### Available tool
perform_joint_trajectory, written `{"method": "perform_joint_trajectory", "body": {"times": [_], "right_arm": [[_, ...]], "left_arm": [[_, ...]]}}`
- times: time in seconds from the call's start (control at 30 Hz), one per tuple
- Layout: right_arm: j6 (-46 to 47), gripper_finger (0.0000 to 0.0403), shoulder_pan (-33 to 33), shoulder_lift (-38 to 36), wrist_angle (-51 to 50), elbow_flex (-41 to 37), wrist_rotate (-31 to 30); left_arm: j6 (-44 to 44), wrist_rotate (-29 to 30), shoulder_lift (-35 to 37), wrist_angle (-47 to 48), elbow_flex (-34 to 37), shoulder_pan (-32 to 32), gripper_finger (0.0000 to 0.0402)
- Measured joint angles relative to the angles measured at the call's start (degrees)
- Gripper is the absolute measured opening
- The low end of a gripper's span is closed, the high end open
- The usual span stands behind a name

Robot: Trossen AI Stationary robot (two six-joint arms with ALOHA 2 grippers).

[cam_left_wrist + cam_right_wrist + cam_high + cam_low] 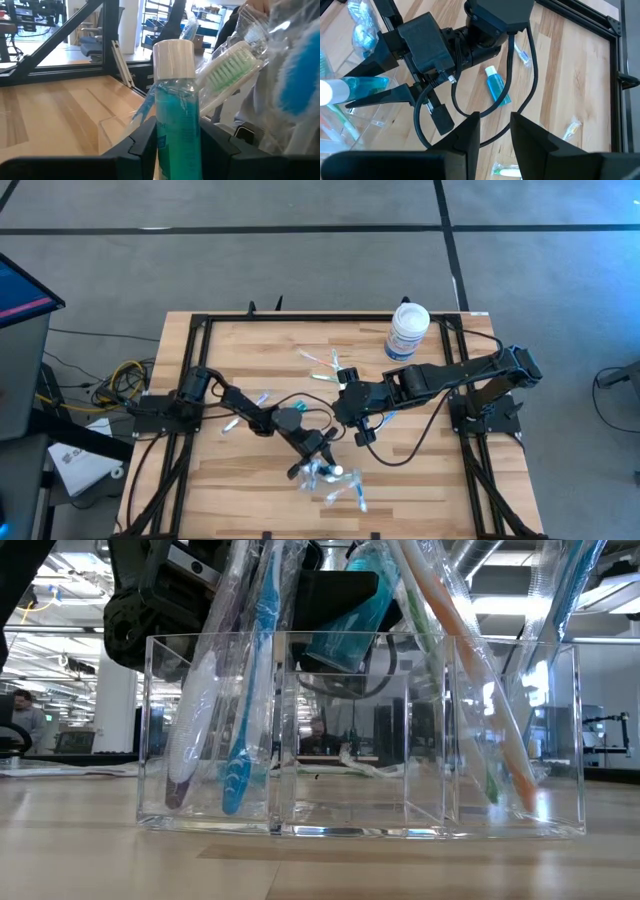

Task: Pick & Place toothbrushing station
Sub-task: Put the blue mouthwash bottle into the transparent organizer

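Teal tube point(176, 125) between left gripper point(175, 145) fingers

Tray point(335, 485) sits near the table's point(250, 490) near edge, centre. Toothbrushes point(235, 740) stand in its left and right compartments; middle compartment holds none. Left gripper point(322, 448) is just above the tray's far side with a tube point(176, 115) between its fingers. Right gripper point(352, 412) is farther back, mid-table. A second tube point(497, 91) lies on the table between the arms. Tub point(408, 332) stands far right. Loose wrapped brushes point(322, 365) lie left of the tub.
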State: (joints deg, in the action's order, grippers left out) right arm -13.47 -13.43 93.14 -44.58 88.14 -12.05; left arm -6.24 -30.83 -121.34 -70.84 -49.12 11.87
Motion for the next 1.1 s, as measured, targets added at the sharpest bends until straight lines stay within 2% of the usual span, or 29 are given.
{"method": "perform_joint_trajectory", "body": {"times": [1.1], "right_arm": [[-0.01, 0.0098, 0.0, 0.0, 0.0, 0.0, 0.0]], "left_arm": [[0.42, 0.66, -0.9, 0.08, -0.02, 0.76, 0.0108]]}}
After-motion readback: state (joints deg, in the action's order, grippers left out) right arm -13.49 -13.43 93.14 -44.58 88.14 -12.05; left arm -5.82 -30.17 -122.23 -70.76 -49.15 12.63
